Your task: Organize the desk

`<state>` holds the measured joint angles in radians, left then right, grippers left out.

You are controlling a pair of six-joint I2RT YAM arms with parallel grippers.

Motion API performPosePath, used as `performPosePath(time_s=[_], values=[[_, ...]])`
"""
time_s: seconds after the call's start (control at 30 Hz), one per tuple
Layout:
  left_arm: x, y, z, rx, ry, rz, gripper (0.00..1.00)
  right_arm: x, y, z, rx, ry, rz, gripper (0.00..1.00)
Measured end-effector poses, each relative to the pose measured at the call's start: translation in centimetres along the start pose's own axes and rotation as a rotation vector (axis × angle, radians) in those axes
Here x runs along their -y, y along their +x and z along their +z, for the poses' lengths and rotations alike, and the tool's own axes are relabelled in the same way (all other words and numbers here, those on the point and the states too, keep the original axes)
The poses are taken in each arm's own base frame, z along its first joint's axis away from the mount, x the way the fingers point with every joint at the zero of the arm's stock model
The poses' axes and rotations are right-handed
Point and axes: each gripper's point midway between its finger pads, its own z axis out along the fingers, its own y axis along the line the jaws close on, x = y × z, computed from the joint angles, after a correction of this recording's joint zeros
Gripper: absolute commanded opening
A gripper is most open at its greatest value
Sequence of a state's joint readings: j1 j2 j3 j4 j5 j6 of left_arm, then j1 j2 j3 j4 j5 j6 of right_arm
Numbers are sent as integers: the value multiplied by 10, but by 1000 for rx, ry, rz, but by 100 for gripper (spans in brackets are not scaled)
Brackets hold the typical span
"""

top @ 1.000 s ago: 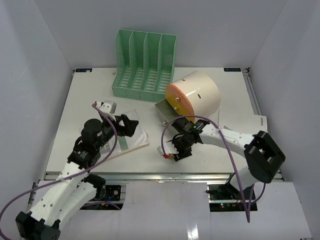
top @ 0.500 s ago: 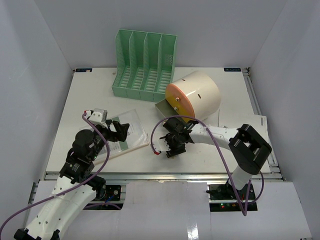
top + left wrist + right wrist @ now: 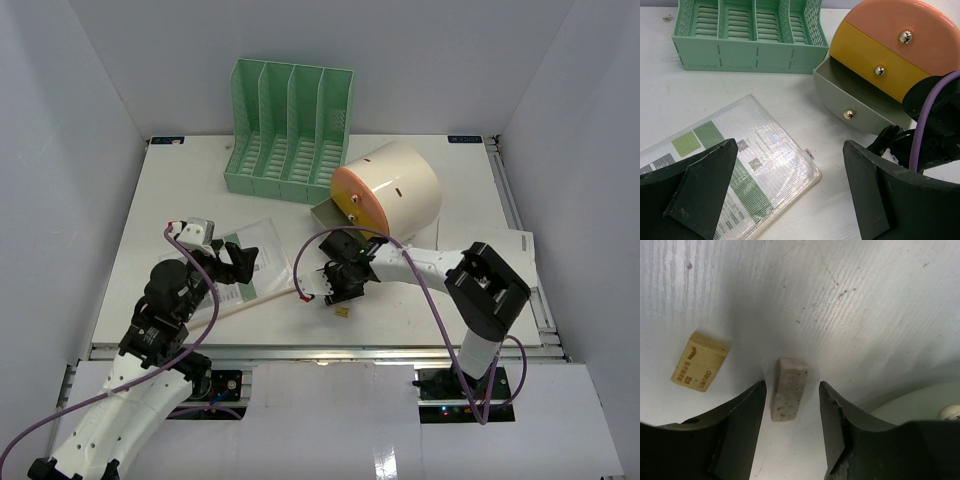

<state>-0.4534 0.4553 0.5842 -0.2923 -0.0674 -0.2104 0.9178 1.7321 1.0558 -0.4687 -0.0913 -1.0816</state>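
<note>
Surface: white surface fills the floor between the white walls, with a metal rail along its near edge.
Left gripper: left gripper released, jaws wide apart, hanging over the mesh pouch at near left.
Right gripper: right gripper closing, low at near centre, its jaws either side of a speckled eraser with a gap on both sides.
Tan eraser: tan eraser flat on the surface, just beside the speckled one, outside the jaws.
File rack: green file rack at far centre.
Drawer box: cream drawer box right of the rack, its grey bottom drawer pulled out.
</note>
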Motion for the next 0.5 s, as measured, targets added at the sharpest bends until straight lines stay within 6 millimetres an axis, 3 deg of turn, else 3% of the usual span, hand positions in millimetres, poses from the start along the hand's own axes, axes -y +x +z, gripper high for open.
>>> performPosePath(time_s=[0.2,0.37,0.5], values=[[1,0,0,1,7,0,98,7,0,4,1,-1,23,14],[6,-4,-4,15,36,-6,98,6,-2,4,35,-24,40,8],[12,-8,-13,75,62,-79,98,-11,-17,-3,148,-135,64,8]])
